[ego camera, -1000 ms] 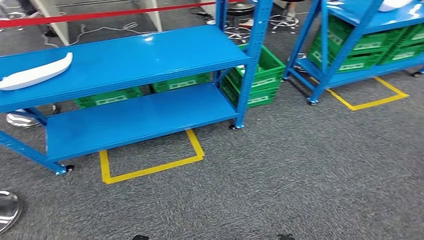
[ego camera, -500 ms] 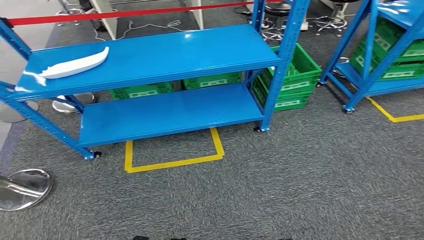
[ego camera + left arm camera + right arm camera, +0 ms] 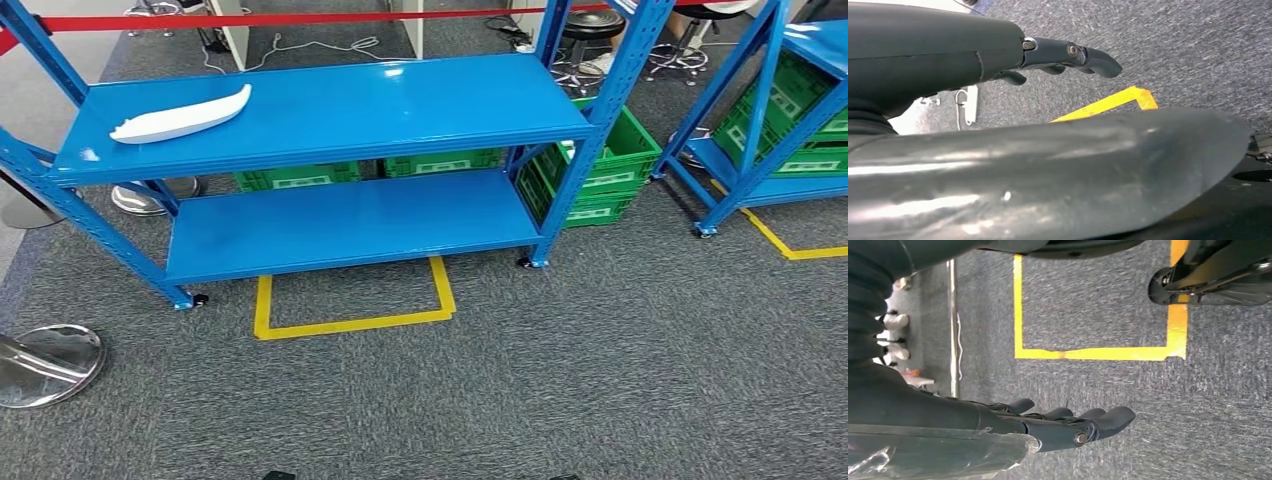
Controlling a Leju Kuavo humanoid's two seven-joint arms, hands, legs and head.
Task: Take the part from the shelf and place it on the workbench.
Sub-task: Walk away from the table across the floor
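Note:
A long white curved part (image 3: pixel 183 116) lies on the top level of the blue shelf (image 3: pixel 340 130), near its left end. Both arms hang down. My left hand (image 3: pixel 1068 55) hangs over grey carpet with its fingers straight and nothing in it. My right hand (image 3: pixel 1073 425) also hangs above the carpet, fingers stretched out side by side and empty.
Green crates (image 3: pixel 600 170) sit behind and to the right of the shelf. A second blue shelf (image 3: pixel 770 130) with green crates stands at the right. Yellow floor tape (image 3: pixel 350 305) marks a box in front. A chrome stanchion base (image 3: pixel 45 362) lies at left; a red barrier tape (image 3: pixel 300 18) runs behind.
The camera has swung left: the shelf and white part have shifted right toward the picture's middle, and the second shelf has slid toward the right edge.

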